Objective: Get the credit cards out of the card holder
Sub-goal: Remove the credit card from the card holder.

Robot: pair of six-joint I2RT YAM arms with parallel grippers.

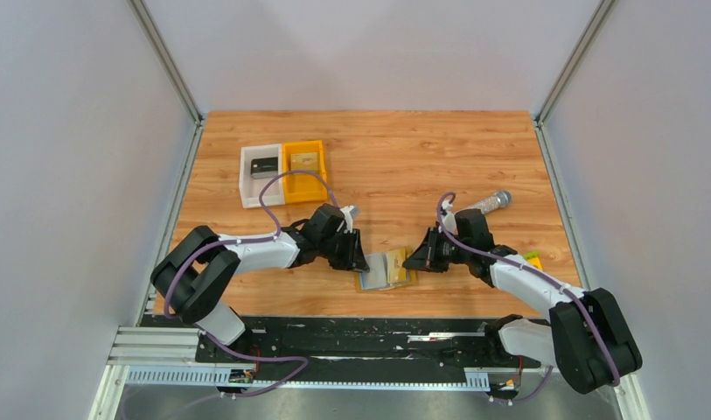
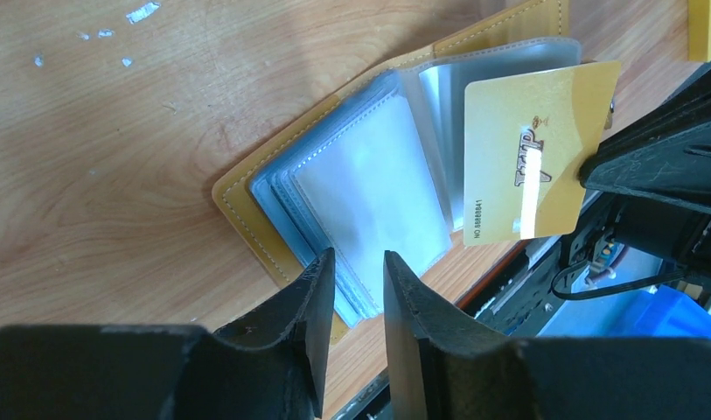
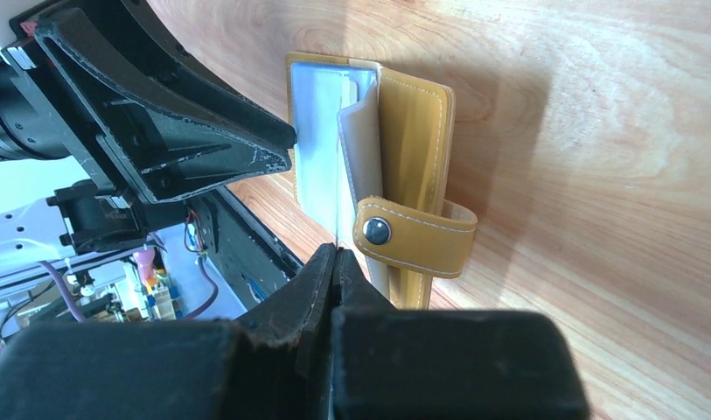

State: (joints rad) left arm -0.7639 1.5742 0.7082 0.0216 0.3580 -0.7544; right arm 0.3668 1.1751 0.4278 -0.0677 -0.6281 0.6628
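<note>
Card (image 2: pixel 535 157) pinched in right tool (image 3: pixel 336 254); left tool (image 2: pixel 358 262) slightly parted.

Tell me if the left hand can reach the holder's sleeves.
Probably yes. The left hand, slightly open, sits over the holder's near edge with the sleeves bare beside it. The right hand holds the gold card off to one side, not between them.

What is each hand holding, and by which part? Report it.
The right hand pinches a gold card by one edge, over the open card holder. The left hand, jaws apart, holds nothing.
</note>
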